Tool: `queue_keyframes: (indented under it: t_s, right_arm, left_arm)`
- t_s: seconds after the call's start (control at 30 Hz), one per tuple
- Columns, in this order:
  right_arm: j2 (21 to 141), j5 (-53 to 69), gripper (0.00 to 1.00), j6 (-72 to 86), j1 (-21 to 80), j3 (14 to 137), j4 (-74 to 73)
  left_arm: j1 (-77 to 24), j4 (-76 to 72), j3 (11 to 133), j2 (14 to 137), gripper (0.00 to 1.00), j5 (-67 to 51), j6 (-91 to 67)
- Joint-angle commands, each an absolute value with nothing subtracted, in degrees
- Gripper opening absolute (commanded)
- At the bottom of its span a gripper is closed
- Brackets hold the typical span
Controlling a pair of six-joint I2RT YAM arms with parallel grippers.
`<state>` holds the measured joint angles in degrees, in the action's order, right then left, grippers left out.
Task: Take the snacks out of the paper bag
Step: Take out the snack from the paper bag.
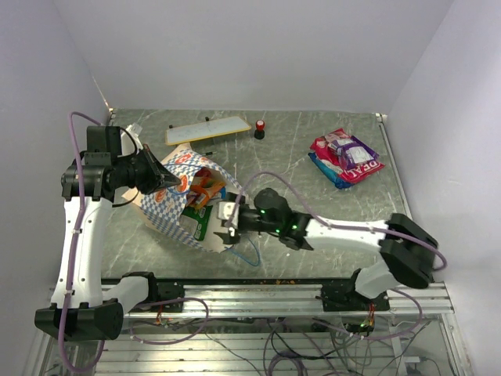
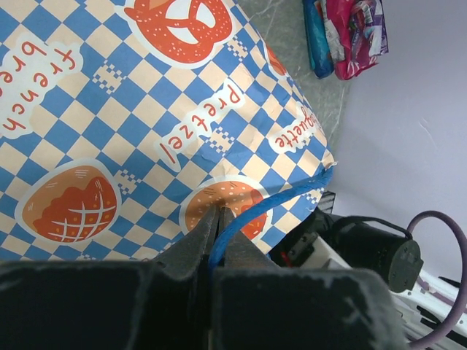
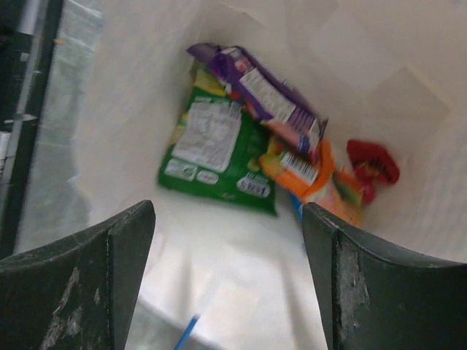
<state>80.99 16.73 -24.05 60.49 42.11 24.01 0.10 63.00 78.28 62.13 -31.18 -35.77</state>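
Blue-and-white checkered paper bag (image 1: 166,210) tipped on its side, mouth open. Inside: glossy green packet (image 3: 215,153), purple packet (image 3: 264,93), orange packet (image 3: 315,179), tiny red wrapper (image 3: 373,164). Outside, well apart: magenta-red packet (image 1: 350,154) overlapping blue packet (image 1: 324,171).

The blue cord handle (image 2: 271,206) is clamped between the dark fingers (image 2: 191,248) of the left gripper (image 2: 219,219) and is led from there to the edge of the paper bag (image 2: 146,109). Most of the view is filled by the bag's blue-and-white checkered face, printed with orange-red pretzel and bread logos. Beyond the bag, a blue packet (image 2: 317,40) and a magenta packet (image 2: 355,33) are seen side by side on the grey worktop (image 2: 321,102).
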Motion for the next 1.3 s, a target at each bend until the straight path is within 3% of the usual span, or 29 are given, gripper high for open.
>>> queue_keyframes:
  t_s: [0.0,0.43,0.63,0.83,1.07,1.27]
  right_arm:
    - [91.3,17.6,0.82,-38.8,61.2,51.1,25.4]
    - [109.8,8.9,0.84,-52.7,61.2,62.9,25.7]
    - [114.9,0.9,0.76,-53.9,61.2,65.5,27.8]
    - [117.6,2.1,0.6,-54.9,61.2,66.7,27.7]
    - [118.4,4.7,0.29,-53.8,61.2,68.4,25.3]
    - [116.1,6.6,0.11,-53.4,61.1,68.9,21.8]
  left_arm:
    - [-0.3,64.8,80.3,61.6,0.07,-31.9,-34.4]
    - [-0.3,68.0,81.3,60.7,0.07,-32.9,-33.6]
    - [-0.3,70.6,82.1,60.7,0.07,-32.5,-31.7]
    - [-0.3,71.5,82.8,60.8,0.07,-32.1,-31.1]
    - [-0.3,71.6,82.8,60.7,0.07,-31.8,-31.4]
    - [-0.3,70.9,81.8,59.6,0.07,-31.8,-33.3]
